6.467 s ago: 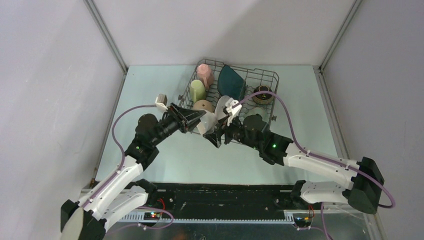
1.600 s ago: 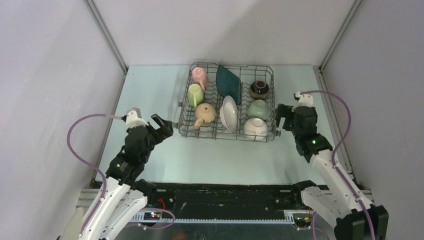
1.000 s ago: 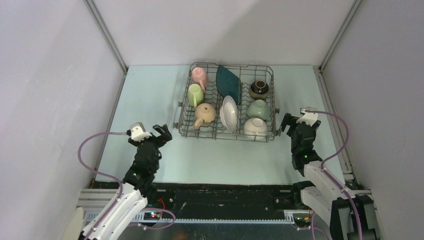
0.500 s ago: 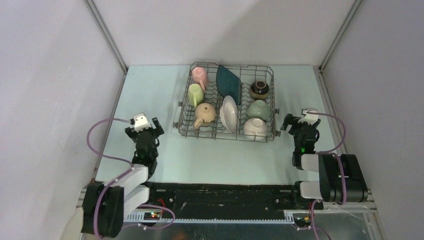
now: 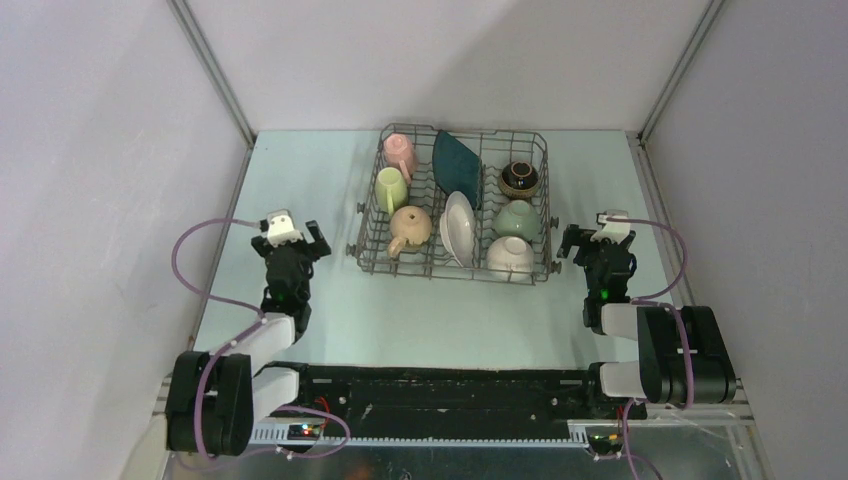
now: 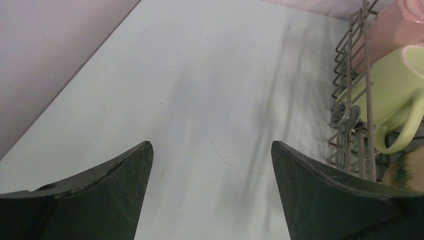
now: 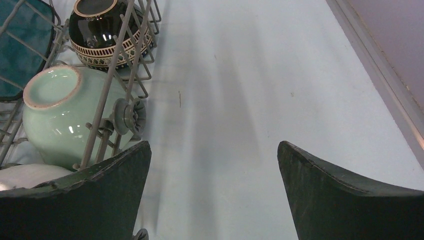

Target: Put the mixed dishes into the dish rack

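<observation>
- Pale blue-green table [image 5: 300, 180]: walled on three sides by grey panels; the rack is borne on its far half.
- Large rectangular grey metal wire dish rack [image 5: 450, 274]: set at the middle of the table between the two grippers, with dishes held in three columns among its upright tines.
- Left gripper [image 5: 290, 238]: placed just beside the rack's left wall and apart from it; in the left wrist view its dark jaws [image 6: 210, 145] are spread wide over bare table, with the rack's wires at the right edge.
- Right gripper [image 5: 597, 242]: placed near the rack's right wall, not touching; in the right wrist view its jaws [image 7: 214, 145] are likewise spread wide over bare table.
- Dark teal square plate [image 5: 456, 157]: stood on edge and tilted, at the far end of the middle column.
- White round plate [image 5: 460, 228]: stood on edge in the middle column, near end.
- White bowl [image 5: 510, 256]: turned upside down in the right column, nearest slot.
- Pale green bowl [image 5: 516, 216]: foot ring shown, placed mid right column.
- Dark brown bowl [image 5: 520, 179]: placed in the right column, far end.
- Tan mug [image 5: 411, 227]: laid in the left column, near end.
- Light-green mug [image 5: 391, 188]: laid mid left column, handle towards the rack's near side.
- Pink mug [image 5: 400, 152]: placed at the far left corner.
</observation>
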Robot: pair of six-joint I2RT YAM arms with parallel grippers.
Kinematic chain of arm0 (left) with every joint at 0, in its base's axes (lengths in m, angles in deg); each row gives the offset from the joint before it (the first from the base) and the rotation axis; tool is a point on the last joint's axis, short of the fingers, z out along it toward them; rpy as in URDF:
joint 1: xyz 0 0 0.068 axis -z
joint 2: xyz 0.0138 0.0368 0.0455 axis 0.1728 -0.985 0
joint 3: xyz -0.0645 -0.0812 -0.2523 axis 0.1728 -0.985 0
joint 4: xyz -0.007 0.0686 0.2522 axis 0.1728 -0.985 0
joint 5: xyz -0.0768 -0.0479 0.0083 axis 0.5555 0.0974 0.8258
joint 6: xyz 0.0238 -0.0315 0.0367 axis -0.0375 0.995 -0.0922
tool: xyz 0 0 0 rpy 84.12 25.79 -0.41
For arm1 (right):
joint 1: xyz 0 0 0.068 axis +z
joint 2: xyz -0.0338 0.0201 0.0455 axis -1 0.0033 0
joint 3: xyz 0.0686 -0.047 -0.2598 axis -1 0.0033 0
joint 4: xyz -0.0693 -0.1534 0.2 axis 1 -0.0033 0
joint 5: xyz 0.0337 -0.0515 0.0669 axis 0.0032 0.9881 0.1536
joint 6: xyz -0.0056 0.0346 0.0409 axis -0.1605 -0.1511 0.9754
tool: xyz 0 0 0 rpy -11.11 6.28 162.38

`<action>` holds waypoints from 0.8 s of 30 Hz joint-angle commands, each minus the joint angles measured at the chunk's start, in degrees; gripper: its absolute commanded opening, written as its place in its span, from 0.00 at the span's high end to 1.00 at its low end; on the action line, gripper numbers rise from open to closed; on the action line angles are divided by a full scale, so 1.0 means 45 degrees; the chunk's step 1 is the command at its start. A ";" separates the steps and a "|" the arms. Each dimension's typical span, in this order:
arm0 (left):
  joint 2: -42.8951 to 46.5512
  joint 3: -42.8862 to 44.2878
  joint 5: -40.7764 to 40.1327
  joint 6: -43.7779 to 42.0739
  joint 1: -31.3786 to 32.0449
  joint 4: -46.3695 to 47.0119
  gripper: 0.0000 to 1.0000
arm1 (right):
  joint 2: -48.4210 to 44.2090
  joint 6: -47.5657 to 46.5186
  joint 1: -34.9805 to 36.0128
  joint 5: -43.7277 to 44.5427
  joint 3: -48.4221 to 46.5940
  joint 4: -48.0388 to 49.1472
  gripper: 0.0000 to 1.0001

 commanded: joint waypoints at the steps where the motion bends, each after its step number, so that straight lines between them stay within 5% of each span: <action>1: 0.0982 -0.0982 -0.0421 0.0297 -0.0105 0.1474 0.06 | 0.0088 -0.0227 0.0041 0.0136 -0.0305 0.0349 0.00; 9: 0.3403 -0.2793 -0.2059 -0.0469 -0.0122 0.2348 0.06 | 0.0081 -0.0208 0.0031 0.0119 -0.0319 0.0345 0.00; 20: -0.0809 -0.2029 -0.1399 -0.1519 -0.0178 0.5857 0.03 | 0.0078 -0.0207 0.0012 0.0058 -0.0315 0.0350 0.01; 24: -0.1784 -0.1244 -0.0311 -0.1895 -0.0321 0.4907 0.02 | 0.0074 -0.0202 0.0012 0.0029 -0.0314 0.0345 0.01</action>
